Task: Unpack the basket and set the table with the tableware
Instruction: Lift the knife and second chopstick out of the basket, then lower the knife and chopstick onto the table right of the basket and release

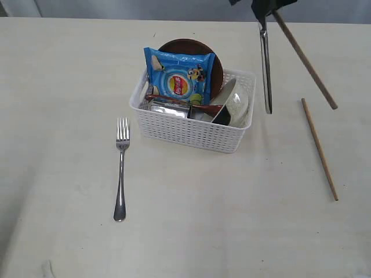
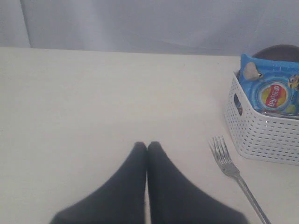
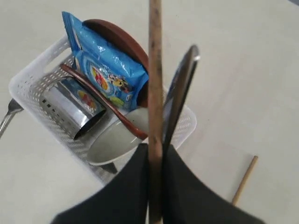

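Right gripper (image 3: 155, 148) pinching knife (image 1: 266, 63) plus one chopstick (image 1: 304, 61) together, in the air beside basket (image 1: 191, 136). Risk: two thin things, one pinch, so either could slip or land crooked on release. Left gripper (image 2: 147, 148) pressed shut, empty, near fork (image 1: 121, 168).

Snack bag (image 1: 179, 76): blue, glossy, crimped along its top edge. Stands on edge, printed face toward the exterior camera. Centre print: round pale panel, red logo, yellow-green below it. Yellow cartoon figure beside the panel, pale chip shape at an upper corner. Same bag (image 2: 272, 88) cut by the frame edge in left wrist view. Backdrop (image 1: 145, 7): plain pale grey along the far side; one vertical fold or seam (image 2: 25, 23) in it, left wrist view.
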`<state>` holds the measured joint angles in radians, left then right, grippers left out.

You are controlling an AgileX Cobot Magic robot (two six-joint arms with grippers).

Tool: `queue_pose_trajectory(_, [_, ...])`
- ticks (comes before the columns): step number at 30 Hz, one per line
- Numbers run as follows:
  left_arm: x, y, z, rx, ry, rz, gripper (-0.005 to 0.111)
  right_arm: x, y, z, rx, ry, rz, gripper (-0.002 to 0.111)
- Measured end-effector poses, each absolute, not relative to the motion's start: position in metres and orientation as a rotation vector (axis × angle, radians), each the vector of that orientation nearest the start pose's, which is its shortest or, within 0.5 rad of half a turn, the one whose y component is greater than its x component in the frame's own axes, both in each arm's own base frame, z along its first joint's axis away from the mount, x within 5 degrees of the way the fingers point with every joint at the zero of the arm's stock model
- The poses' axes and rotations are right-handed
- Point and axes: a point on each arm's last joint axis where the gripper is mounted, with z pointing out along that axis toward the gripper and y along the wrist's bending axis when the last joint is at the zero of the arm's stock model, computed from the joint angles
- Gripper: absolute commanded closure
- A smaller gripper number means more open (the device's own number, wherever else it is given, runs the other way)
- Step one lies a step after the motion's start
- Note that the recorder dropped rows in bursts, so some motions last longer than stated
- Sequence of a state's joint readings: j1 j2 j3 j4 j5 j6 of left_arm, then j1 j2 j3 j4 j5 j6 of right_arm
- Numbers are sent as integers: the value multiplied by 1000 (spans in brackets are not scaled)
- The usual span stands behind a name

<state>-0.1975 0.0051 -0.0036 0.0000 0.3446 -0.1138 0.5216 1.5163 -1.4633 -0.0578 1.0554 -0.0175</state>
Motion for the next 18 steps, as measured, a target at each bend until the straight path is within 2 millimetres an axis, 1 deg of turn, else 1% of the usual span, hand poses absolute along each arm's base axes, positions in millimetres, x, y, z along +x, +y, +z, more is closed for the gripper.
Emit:
queue_pose_trajectory(4, [53,-11,183,77,1834,-219,107,281,147,359,-647,2544,72,109])
queue_pose_trajectory(10, [53,-11,183,77,1834,-219,107,292,111,352,-491,2640,6,109])
queue_pose_trajectory(11, [53,-11,183,77,1834,-219,107,293,99,343,-445,2684,-15,109])
queue_pose_trajectory(12, [53,-11,183,77,1834,-219,107,294,91,336,-420,2710,-27,109])
queue_pose_trajectory(13, [53,-11,183,77,1834,-219,107,294,78,320,-375,2761,-40,109])
queue_pose_trajectory(14, [53,-11,183,77,1834,-219,107,294,71,310,-355,2785,-29,109])
queue_pose_trajectory(16, [53,-11,183,77,1834,-219,107,292,59,284,-337,2824,66,109])
queue_pose_trajectory(18, [53,-11,183,77,1834,-219,107,293,54,251,-334,2885,231,109])
